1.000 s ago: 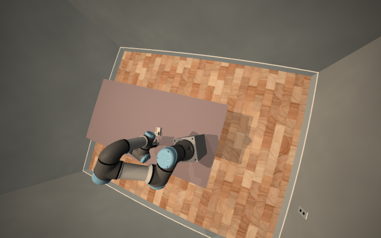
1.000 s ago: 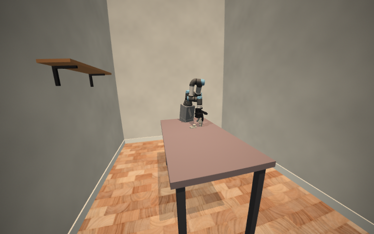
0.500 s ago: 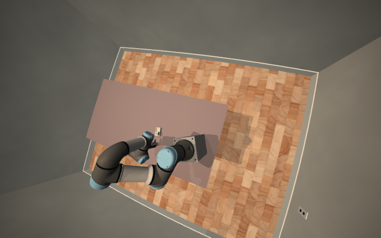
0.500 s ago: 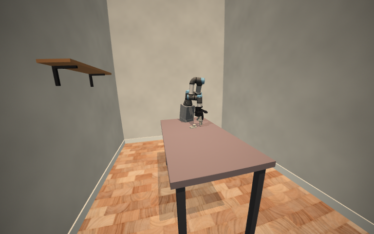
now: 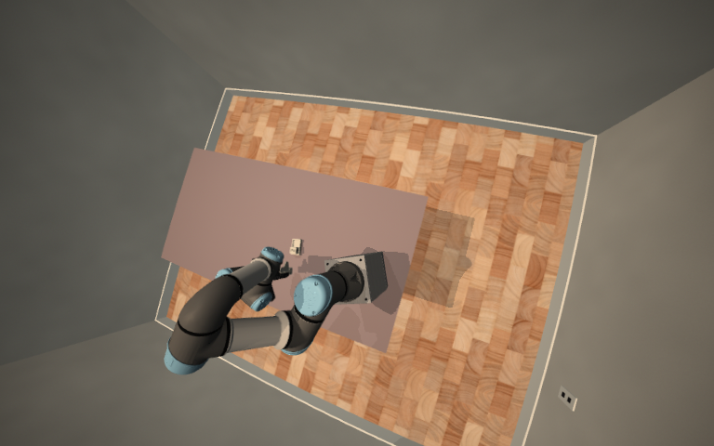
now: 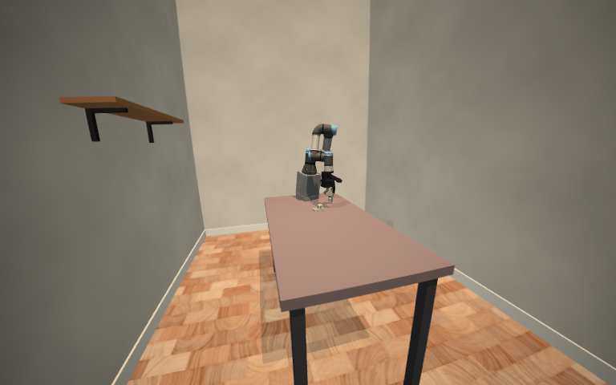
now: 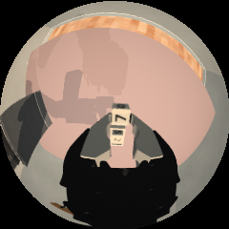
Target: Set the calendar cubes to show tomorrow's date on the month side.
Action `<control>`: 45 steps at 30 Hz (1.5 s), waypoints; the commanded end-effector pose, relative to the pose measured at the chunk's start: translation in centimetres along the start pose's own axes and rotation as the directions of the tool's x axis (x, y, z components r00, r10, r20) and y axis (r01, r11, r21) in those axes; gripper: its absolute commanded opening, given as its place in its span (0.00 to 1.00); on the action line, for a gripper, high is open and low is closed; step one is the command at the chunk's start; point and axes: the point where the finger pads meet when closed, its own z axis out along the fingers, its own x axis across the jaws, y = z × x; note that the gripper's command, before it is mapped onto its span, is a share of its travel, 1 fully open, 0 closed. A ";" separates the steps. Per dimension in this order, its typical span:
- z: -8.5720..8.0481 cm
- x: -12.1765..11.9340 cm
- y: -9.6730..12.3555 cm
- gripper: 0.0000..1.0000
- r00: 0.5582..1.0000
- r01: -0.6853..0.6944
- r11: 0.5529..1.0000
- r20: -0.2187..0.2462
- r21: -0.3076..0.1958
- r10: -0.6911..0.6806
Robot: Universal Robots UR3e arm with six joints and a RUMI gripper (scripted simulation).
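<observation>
Evidently, the jaws are grasping a pale number cube, a dark 7 turned sideways on the face towards the wrist camera. They point down over the pinkish counter, near the robot's grey pedestal. Just beside them, the small cream calendar tray rests on the counter, apart from the gripped cube, with a raised block on it. Between the fingers, the wrist view also shows a second cube bearing a 2. The month's name and the displayed date are too small to read.

In the top view, the blue-capped elbow has swung down and slightly left in the lower left of the frame, and the blue-capped wrist joint left of the tray has shifted left. The gripper has shifted a little left as well, so it now stands farther from the tray. In the exterior view, right of centre, both the elbow and the gripper have risen slightly above the table.
</observation>
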 end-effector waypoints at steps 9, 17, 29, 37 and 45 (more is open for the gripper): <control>-3.0 0.0 0.0 0.10 1.000 0.000 1.000 0.001 0.000 0.000; -4.0 0.0 0.0 0.10 1.000 0.000 1.000 0.001 0.000 0.000; -4.9 0.0 0.0 0.10 1.000 0.000 1.000 0.001 0.000 0.000; -5.0 0.0 0.0 0.10 1.000 0.000 1.000 0.001 0.000 0.000; -5.0 0.1 0.2 0.10 1.000 0.000 1.000 0.001 0.000 0.000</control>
